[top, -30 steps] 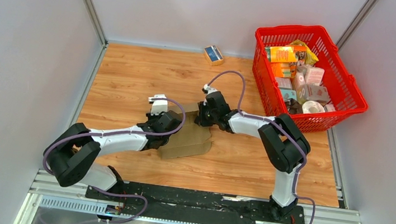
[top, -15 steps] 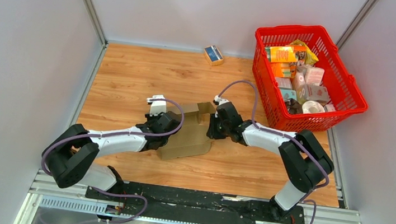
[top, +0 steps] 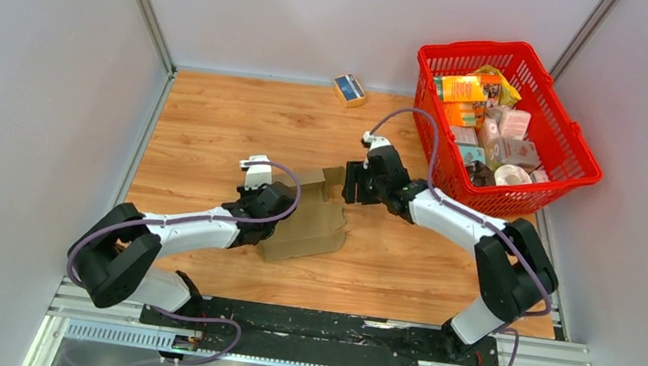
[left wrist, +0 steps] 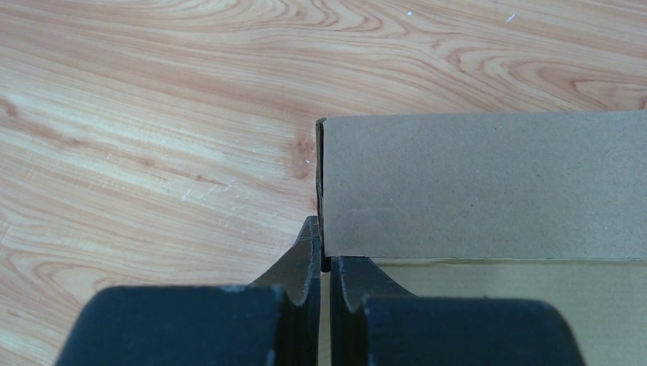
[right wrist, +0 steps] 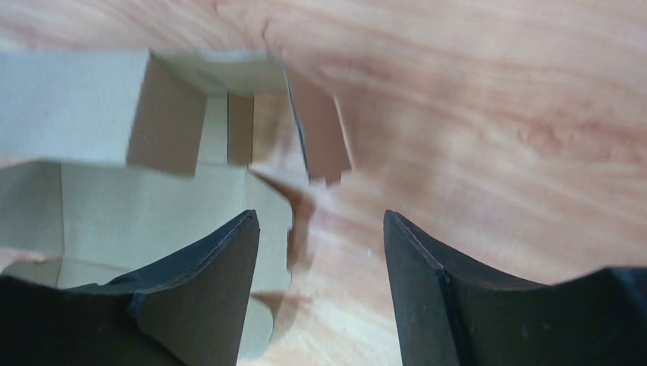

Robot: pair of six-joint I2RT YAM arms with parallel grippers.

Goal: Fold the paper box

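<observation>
The paper box (top: 311, 226) is a brown cardboard blank lying partly folded on the wooden table at centre. My left gripper (top: 285, 204) is at its left side, shut on a thin upright cardboard wall. In the left wrist view, the edge of the paper box (left wrist: 481, 183) is pinched in the left gripper (left wrist: 324, 255). My right gripper (top: 349, 186) is open just right of the box's raised far-right flap, holding nothing. The right wrist view shows the right gripper (right wrist: 320, 217) wide apart above bare wood, with the paper box (right wrist: 114, 206) and its notched tab to the left.
A red basket (top: 521, 198) full of printed packages stands at the back right. A small blue-and-tan box (top: 349, 88) lies by the back wall. Grey walls close in the table on the left, back and right.
My right gripper has opened, let go of the box's flap and drawn back to the right. The flap now stands raised. The left arm has kept its grip and place.
</observation>
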